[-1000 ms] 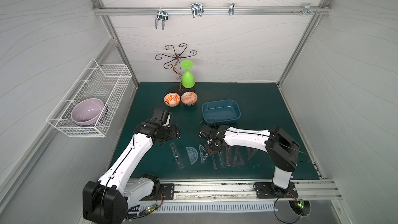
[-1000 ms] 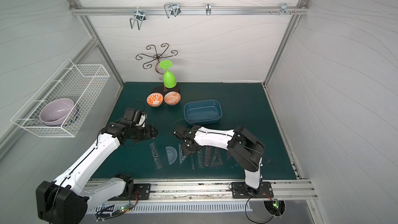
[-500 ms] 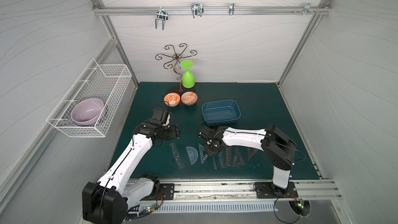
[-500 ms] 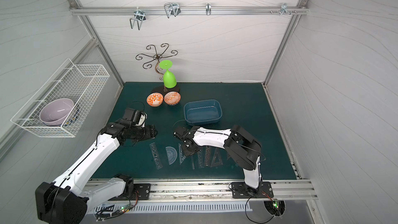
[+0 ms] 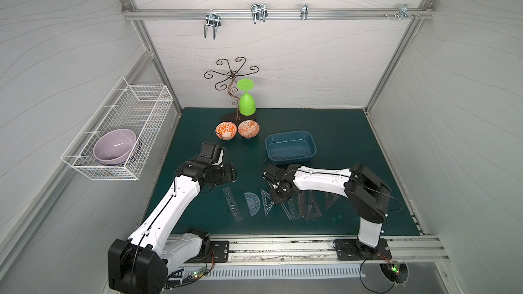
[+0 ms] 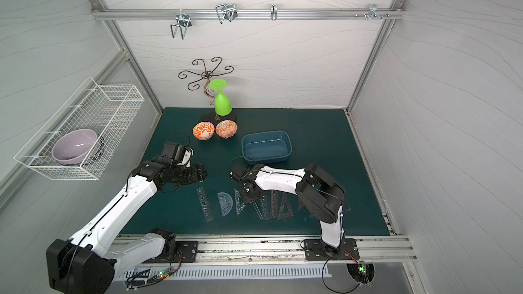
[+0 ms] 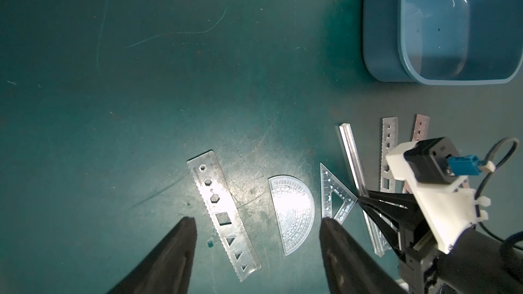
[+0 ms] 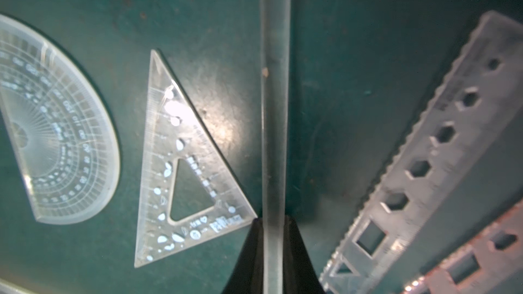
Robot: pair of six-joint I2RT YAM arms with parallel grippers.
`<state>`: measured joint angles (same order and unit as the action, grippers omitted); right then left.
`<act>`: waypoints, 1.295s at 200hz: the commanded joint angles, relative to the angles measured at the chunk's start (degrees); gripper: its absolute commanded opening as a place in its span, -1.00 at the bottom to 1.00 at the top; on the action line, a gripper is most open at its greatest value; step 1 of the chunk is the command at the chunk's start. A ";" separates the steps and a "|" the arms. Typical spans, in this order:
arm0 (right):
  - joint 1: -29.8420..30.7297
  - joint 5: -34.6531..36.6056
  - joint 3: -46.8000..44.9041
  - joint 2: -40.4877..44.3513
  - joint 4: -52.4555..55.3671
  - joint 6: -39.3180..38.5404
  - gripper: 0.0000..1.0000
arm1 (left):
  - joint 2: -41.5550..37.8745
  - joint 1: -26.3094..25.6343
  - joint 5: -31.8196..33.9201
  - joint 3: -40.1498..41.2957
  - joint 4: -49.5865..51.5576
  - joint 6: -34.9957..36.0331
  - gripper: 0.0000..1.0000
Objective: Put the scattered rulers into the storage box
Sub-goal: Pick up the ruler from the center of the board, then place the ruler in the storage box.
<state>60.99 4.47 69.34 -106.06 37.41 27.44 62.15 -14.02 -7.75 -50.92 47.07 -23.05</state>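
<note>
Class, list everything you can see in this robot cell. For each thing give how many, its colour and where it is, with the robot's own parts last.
rulers: eight, clear, in a row on the front of the mat
storage box: one, blue, behind the rulers, empty
patterned bowls: two, orange, side by side beside the box
goblet: one, green, upside down at the back
wire stand: one, dark, behind the goblet
basket: one, white, on the side wall
lilac bowl: one, lilac, in the basket
hooks: four, metal, on the back rail
mat: one, dark green, on the floor
left gripper: one, black, open above the rulers
right gripper: one, black, shut on the narrow ruler
</note>
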 commanded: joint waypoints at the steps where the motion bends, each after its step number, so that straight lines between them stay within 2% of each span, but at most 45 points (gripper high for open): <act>1: -1.69 -0.56 0.97 6.51 3.79 -6.15 -1.00 | -1.15 0.06 0.01 -0.33 -1.06 0.31 0.45; 21: -5.13 -0.56 2.38 12.22 4.57 -13.74 -1.00 | -1.72 0.22 -0.19 -0.34 -1.67 -0.23 0.43; 54: -17.04 -12.68 7.38 17.71 3.32 -30.47 -1.00 | -1.64 0.22 -2.15 -1.19 -4.14 -1.43 0.38; 64: -21.02 -17.83 8.83 17.86 1.73 -35.95 -1.00 | -1.38 0.22 -3.53 -1.81 -5.34 -1.92 0.38; 77: -29.23 -31.47 10.21 16.80 -1.81 -36.56 -1.00 | -0.61 0.20 -4.77 -2.33 -6.79 -2.82 0.35; 84: -31.69 -35.29 10.95 15.62 -2.97 -41.15 -1.00 | 0.02 0.16 -5.30 -2.51 -7.52 -3.04 0.34; 107: -32.94 -31.68 17.69 9.38 -0.92 -52.86 -1.00 | 2.40 0.13 -5.65 -3.37 -8.26 -3.08 0.32; 127: -33.13 -32.37 23.44 3.41 2.13 -60.91 -1.00 | 4.73 0.14 -5.05 -4.40 -7.83 -2.67 0.31; 154: -33.13 -25.63 26.75 -3.15 3.99 -68.95 -1.00 | 6.83 0.13 -4.45 -5.66 -7.34 -2.18 0.31; 174: -33.38 -18.40 28.69 -7.57 3.81 -71.75 -1.00 | 7.79 0.16 -3.73 -5.66 -7.60 -2.00 0.31; 201: -33.75 -15.35 28.55 -10.86 -0.14 -74.89 -1.00 | 9.06 0.21 -3.37 -5.09 -8.55 -2.20 0.31; 239: -33.48 -13.34 27.42 -14.15 -4.31 -78.21 -0.89 | 10.10 0.22 -2.99 -4.91 -8.75 -2.10 0.31; 259: -33.39 -13.05 26.92 -14.60 -5.42 -78.75 -0.73 | 10.10 0.22 -2.55 -4.72 -8.84 -2.02 0.31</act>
<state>27.53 -9.72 96.60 -119.52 34.57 -48.49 72.05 -14.02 -11.20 -54.02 39.94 -25.56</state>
